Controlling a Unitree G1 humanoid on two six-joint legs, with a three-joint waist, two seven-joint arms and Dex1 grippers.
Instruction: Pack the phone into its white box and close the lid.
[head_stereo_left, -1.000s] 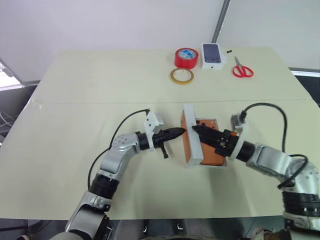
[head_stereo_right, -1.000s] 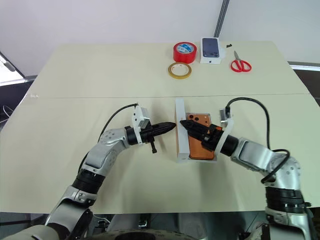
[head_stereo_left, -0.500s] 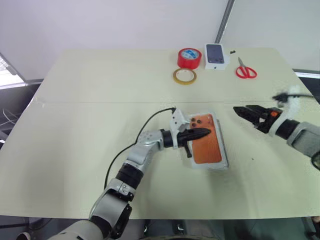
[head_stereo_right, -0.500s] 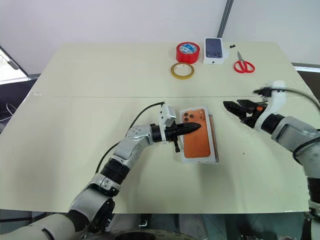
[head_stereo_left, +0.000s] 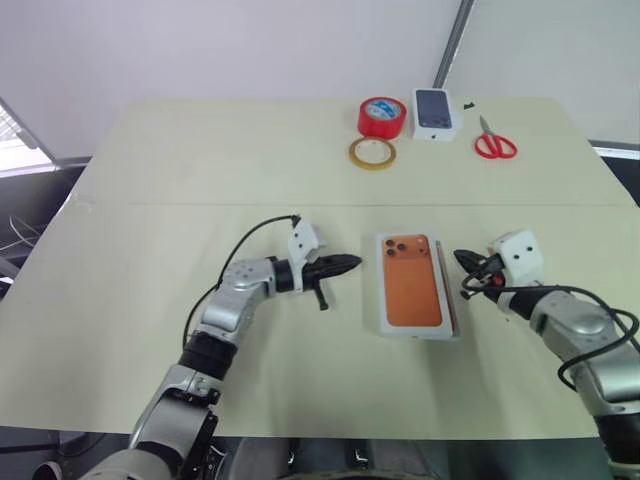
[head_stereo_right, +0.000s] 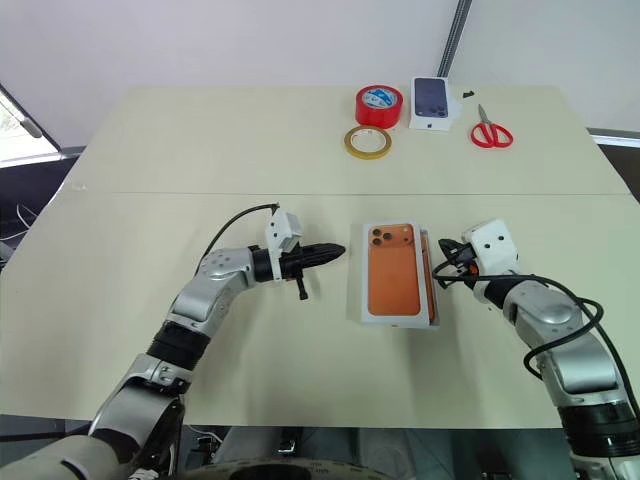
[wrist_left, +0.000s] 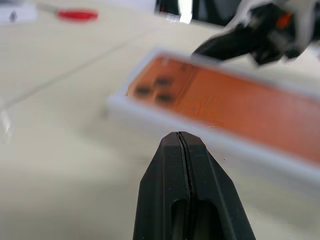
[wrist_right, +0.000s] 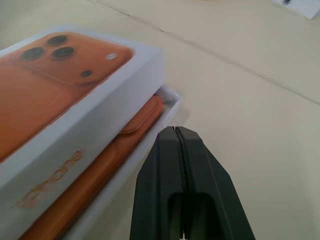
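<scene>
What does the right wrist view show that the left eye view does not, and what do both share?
Right wrist view: orange lettering on the side wall of the white cardboard lid, and the orange phone in the white tray beneath. Left eye view: the shut left end effector and red-handled scissors. Both: the lid lying shifted on the tray, beside the shut right end effector.

Left gripper's (wrist_left: 181, 136) fingers (wrist_left: 165, 175) pressed together, tips just short of the lid (wrist_left: 240, 107); beyond it, the right gripper (wrist_left: 215, 45); scissors (wrist_left: 76, 15) far off.
</scene>
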